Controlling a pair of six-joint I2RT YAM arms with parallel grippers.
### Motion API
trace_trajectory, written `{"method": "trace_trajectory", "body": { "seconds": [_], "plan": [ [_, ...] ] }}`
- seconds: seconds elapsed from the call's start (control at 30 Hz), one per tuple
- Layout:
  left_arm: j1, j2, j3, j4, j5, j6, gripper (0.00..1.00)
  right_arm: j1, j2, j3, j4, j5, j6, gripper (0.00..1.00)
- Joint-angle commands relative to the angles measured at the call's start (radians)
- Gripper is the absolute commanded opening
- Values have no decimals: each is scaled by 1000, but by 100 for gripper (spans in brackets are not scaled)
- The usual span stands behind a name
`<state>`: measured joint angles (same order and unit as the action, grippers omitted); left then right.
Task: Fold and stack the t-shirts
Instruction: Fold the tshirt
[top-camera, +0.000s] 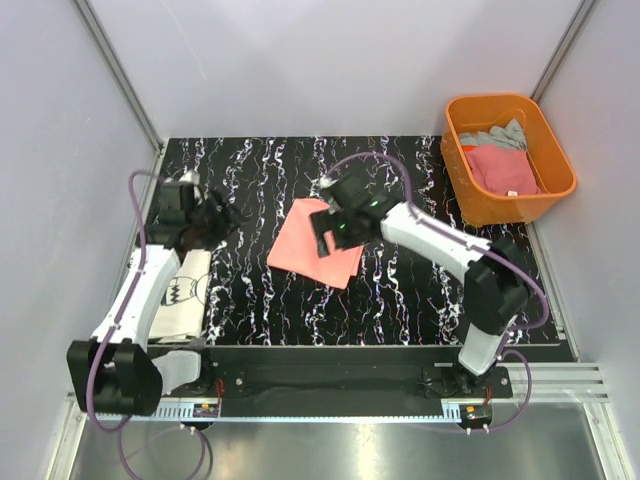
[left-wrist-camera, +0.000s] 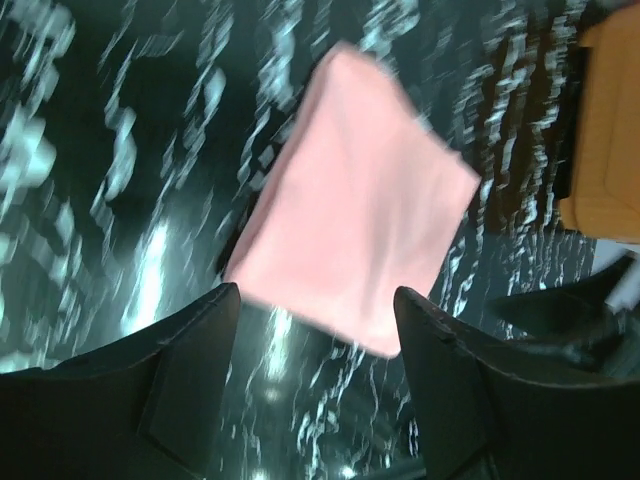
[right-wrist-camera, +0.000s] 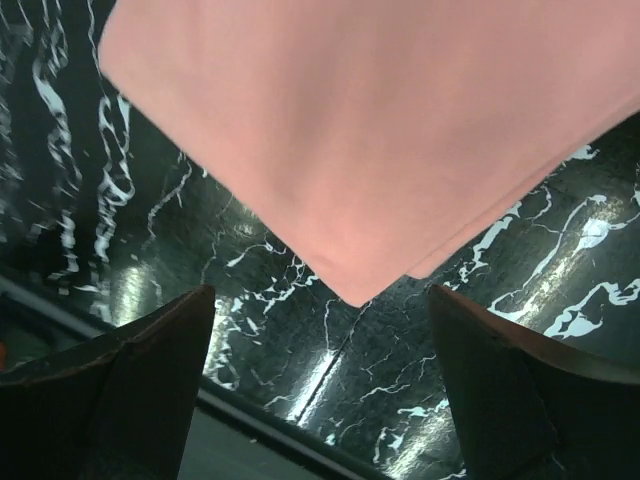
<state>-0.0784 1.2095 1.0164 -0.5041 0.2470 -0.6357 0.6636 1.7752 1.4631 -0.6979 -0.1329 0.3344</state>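
A folded salmon-pink t-shirt (top-camera: 312, 248) lies flat in the middle of the black marbled table (top-camera: 400, 290). My right gripper (top-camera: 332, 232) hovers over its right part, open and empty. In the right wrist view the shirt (right-wrist-camera: 370, 130) fills the top, one corner pointing between the spread jaws of the gripper (right-wrist-camera: 320, 345). My left gripper (top-camera: 222, 215) is open and empty, left of the shirt and apart from it. The left wrist view is blurred and shows the shirt (left-wrist-camera: 350, 200) ahead of the gripper (left-wrist-camera: 315, 335). A white t-shirt with a black line drawing lies folded under my left arm.
An orange plastic tub (top-camera: 470, 190) stands at the back right and holds a grey tee (top-camera: 500, 138) and a deeper pink tee (top-camera: 503, 170). It shows at the right edge of the left wrist view (left-wrist-camera: 605, 130). Grey walls close in on three sides of the table.
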Motion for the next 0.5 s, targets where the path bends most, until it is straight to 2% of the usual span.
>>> {"method": "trace_trajectory", "body": {
  "seconds": [0.0,0.07,0.1,0.17,0.2,0.27,0.47],
  "plan": [
    [89,-57,-117,-169,-20,-113,69,163,4,-12,-32,433,-164,95],
    [146,-77,-124,-220,-2,-111,71,275,61,6,-31,530,-265,97],
    [158,-87,-107,-246,-11,-104,71,309,82,29,-31,555,-291,93],
    [184,-91,-76,-313,-55,-82,73,373,139,55,-25,640,-327,75],
    [193,-97,-70,-342,-72,-79,73,384,156,75,-14,663,-330,72],
    [230,-100,-50,-376,-116,-100,79,412,208,123,8,685,-383,70],
    [302,-88,-38,-478,-126,-191,80,456,347,209,58,757,-553,70]
  ]
}}
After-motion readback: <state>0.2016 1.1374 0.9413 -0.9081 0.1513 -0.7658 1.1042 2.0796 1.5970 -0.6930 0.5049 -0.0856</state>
